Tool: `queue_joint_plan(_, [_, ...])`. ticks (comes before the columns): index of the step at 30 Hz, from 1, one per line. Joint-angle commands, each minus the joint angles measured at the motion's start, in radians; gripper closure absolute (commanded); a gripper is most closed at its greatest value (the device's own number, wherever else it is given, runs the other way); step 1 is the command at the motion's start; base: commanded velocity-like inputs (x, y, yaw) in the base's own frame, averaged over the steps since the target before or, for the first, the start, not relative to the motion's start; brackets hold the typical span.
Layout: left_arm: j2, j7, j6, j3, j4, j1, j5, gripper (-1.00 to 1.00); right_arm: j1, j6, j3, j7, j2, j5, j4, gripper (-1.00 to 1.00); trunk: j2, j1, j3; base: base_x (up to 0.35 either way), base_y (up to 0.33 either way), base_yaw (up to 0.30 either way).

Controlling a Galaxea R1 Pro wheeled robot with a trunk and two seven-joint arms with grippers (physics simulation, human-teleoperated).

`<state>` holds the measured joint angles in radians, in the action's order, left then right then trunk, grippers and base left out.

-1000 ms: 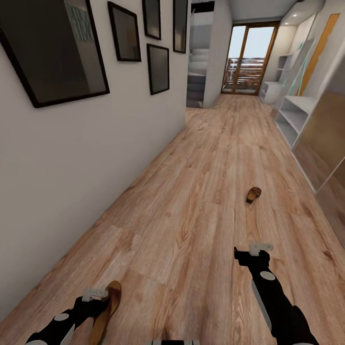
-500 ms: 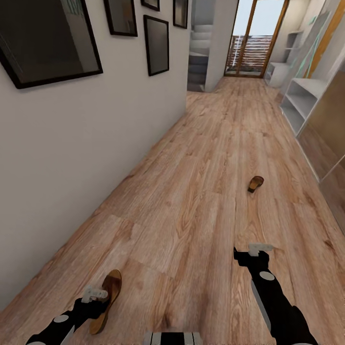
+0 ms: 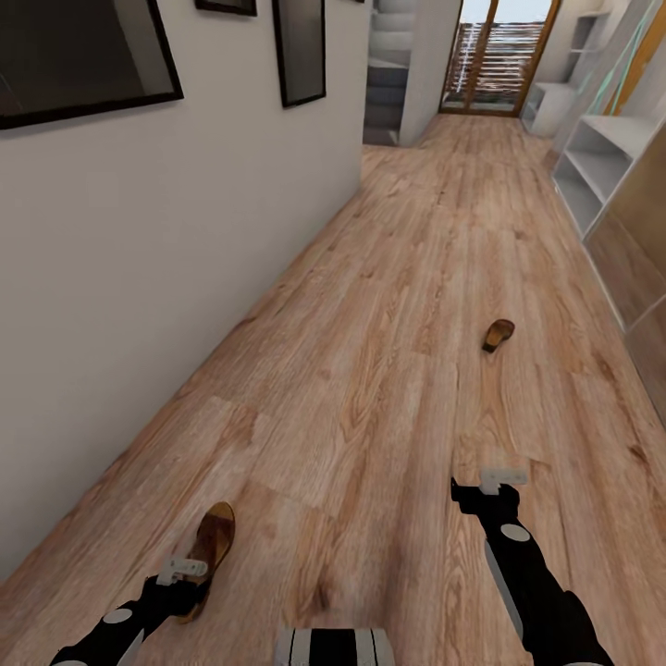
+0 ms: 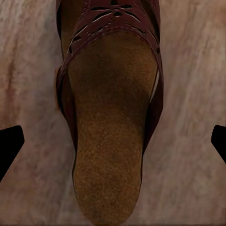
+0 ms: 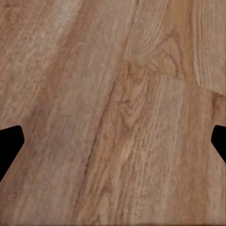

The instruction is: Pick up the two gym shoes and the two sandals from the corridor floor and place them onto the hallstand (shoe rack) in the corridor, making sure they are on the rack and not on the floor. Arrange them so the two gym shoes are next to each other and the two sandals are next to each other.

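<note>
The left gripper (image 4: 113,141) has its dark fingertips (image 4: 10,146) spread wide at the two edges of the left wrist view, and between them, below the camera, lies a flat dark-brown leather sandal (image 4: 110,136) with a perforated strap and a tan suede footbed. Nothing is pinched: the sandal rests on the light brown wood-grain plank floor (image 3: 370,370), and in the head view the left gripper (image 3: 180,569) hangs over its near end (image 3: 215,536).

The right gripper (image 5: 113,141) is just as wide — its tips frame bare planks and hold nothing. In the head view it (image 3: 490,481) hovers above the floor, well apart from the second dark-brown sandal (image 3: 498,334), which lies farther down the corridor.

Along the right wall stands a pale grey open-shelved unit (image 3: 592,166); whether it is the hallstand or a plain bench I cannot tell from here.

By my reading the task has barely begun — both visible sandals are on the floor, no gym shoe is in sight, and nothing can be seen resting on any shelf. The first pick looks to be the sandal under the left gripper.
</note>
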<state>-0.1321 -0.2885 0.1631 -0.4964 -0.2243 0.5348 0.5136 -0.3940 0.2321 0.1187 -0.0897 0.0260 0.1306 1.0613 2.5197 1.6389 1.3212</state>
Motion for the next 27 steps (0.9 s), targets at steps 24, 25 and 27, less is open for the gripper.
queue_joint_plan(24, [-0.002,0.0,0.019,-0.01,-0.001,-0.001,0.009,-1.0,0.0,0.001,-0.002,0.001,0.0,0.012,-0.007,-1.0,0.005,0.008,0.075,0.0,0.0,0.0])
queue_joint_plan(25, [-0.003,0.0,0.021,-0.01,-0.001,-0.001,0.009,-1.0,0.0,0.001,-0.002,0.001,0.0,0.012,-0.007,-1.0,0.005,0.008,0.075,0.0,0.0,0.0])
queue_joint_plan(27, [-0.003,0.0,0.028,-0.01,-0.001,-0.002,0.009,-1.0,0.0,0.001,-0.002,0.001,0.0,0.012,-0.009,-1.0,0.005,0.008,0.075,0.0,0.0,0.0])
